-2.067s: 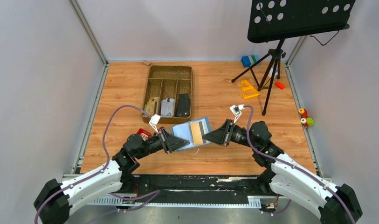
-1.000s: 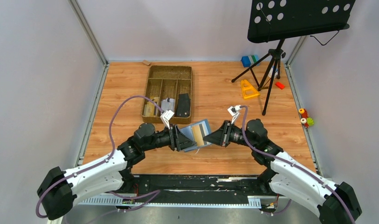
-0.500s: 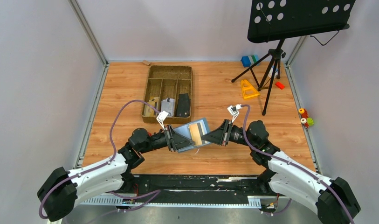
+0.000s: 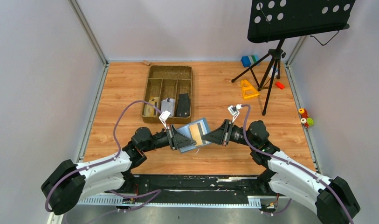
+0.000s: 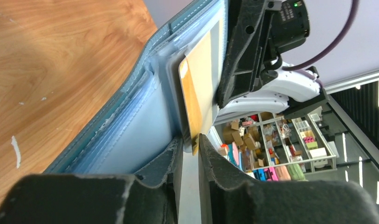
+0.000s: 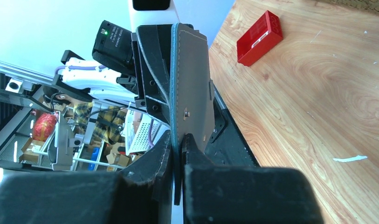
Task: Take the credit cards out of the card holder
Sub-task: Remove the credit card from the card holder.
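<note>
- Straddling the lower corner of the tan card (image 5: 199,88), the left end effector (image 5: 190,142) had its two dark fingers set narrowly apart, one on each side of the card's edge. Whether the pads were pressing the card could not be told.
- Directly ahead of those fingers, the card holder (image 5: 131,126) stood open and raised off the bench (image 5: 61,56). Its pale blue pocketed inside faced the left end effector, and the tan card stuck out of a pocket toward it.
- On the holder's far side, the right end effector (image 6: 178,140) was clenched on the slate-blue outer cover, pinching it near the edge and holding it upright.
- The step in hand looked like taking hold of the tan card, with none seen fully out of the holder yet.
- The next move would call for a firm pinch on the card's corner. Then would come a straight pull along the pocket, away from the right end effector, while that one held the holder steady.
- The card was thin, stiff and glossy, with a rounded corner. The pockets were soft, clear layered film that would likely flex and drag. The cover was matte, with a stitched border and a small metal stud.
- Farther out lay the wood-grain bench, a red block (image 6: 259,37) beyond the right fingers, and a brown divided tray (image 4: 168,77) past the holder.
</note>
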Motion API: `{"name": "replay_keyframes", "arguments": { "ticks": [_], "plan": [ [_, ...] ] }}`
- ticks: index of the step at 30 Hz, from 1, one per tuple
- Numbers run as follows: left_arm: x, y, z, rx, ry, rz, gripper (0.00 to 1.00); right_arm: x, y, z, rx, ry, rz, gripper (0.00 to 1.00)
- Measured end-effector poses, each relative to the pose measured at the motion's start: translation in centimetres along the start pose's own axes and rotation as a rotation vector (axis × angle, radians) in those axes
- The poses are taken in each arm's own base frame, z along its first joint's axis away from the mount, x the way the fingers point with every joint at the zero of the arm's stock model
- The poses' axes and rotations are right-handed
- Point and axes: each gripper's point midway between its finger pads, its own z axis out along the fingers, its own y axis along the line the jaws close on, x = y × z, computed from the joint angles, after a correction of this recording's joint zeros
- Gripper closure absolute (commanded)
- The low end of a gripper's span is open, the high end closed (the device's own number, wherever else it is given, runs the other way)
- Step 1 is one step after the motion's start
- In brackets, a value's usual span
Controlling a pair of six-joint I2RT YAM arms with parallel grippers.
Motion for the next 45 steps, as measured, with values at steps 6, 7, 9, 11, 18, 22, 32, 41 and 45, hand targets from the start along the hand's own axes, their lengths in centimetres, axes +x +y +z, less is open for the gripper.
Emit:
{"name": "replay_keyframes", "arguments": {
  "ticks": [6,7,9,11,18,22,32,41,45],
  "plan": [
    [0.7,1.6,0.2,-0.048,0.031,-0.027,1.0,0.5,-0.9,-0.1,0.034,0.022,-0.008,0.92],
    [0.8,1.8,0.2,-0.055,0.035,-0.031,1.0,0.6,-1.1,-0.1,0.042,0.026,-0.011,0.87],
    [0.9,2.1,0.2,-0.067,0.04,-0.035,1.0,0.7,-1.4,-0.2,0.066,0.035,-0.016,0.8],
    [0.8,2.1,0.2,-0.07,0.036,-0.035,1.0,0.8,-1.1,-0.3,0.072,0.042,-0.03,0.78],
    [0.3,1.4,-0.1,-0.053,0.015,-0.014,1.0,0.4,0.4,-0.7,0.049,0.019,-0.078,0.94],
    [0.4,1.3,-0.3,-0.055,0.017,-0.01,1.0,0.1,-0.4,-0.9,0.088,0.002,-0.071,1.0],
    [0.5,1.2,-0.3,-0.046,0.026,0.0,0.6,0.2,-0.8,-0.9,0.107,0.002,-0.054,1.0],
    [0.8,0.8,0.3,0.008,0.059,-0.019,0.76,0.1,-0.7,-0.4,0.083,0.007,-0.007,1.0],
    [1.1,1.6,0.6,-0.002,0.076,-0.062,1.0,0.1,-0.6,-0.4,0.072,0.006,0.0,1.0]
  ]
}}
